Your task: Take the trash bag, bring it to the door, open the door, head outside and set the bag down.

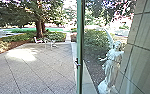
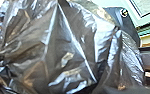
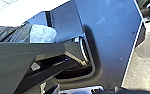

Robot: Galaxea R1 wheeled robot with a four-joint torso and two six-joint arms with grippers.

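Left wrist view shows me the glossy, creased trash bag (image 2: 77, 46); how either gripper's jaws stand, I cannot tell.

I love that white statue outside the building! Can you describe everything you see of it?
The statue is a pale, winged figure standing upright, in long, draped clothing that falls in folds. One wing rises tall and narrow behind it, and a forearm reaches out towards the shrubs. The surface looks like stone or plaster, though I can't tell which. At its foot is a rounded, whitish mass. It stands near the tiled wall, and I see nothing touching its upper body.
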